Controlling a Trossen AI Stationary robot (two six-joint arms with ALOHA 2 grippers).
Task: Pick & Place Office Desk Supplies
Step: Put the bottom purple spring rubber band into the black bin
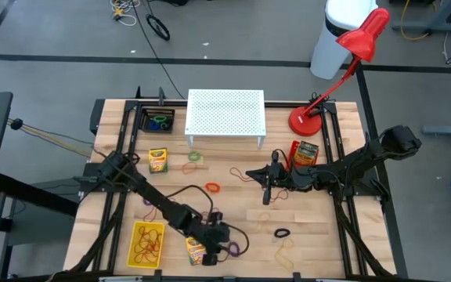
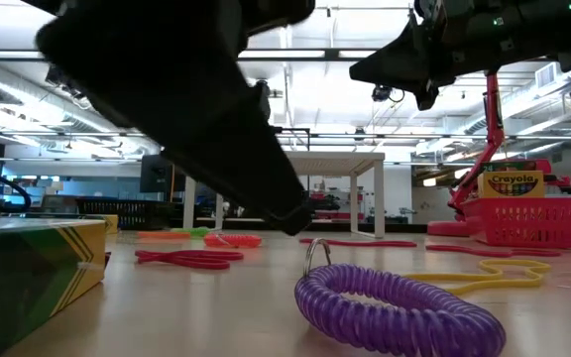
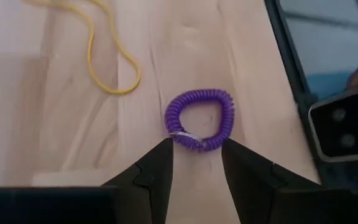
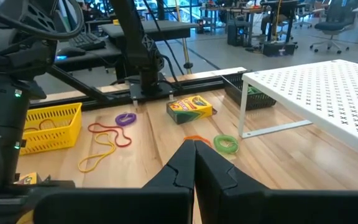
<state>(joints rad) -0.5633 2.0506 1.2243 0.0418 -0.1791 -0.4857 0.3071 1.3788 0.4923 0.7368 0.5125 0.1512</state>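
Observation:
A purple coiled loop lies flat on the wood near the table's front edge. My left gripper is open and slants down just short of it. Its two fingertips stand either side of the loop's side with the small metal ring, apart from it. A crayon box lies beside that gripper. My right gripper hangs shut over the table's middle with nothing in it.
A yellow basket with rubber bands stands front left, and a red basket with a crayon box at the right. A white perforated stand, a black tray and a red lamp line the back. Loops and bands lie scattered between.

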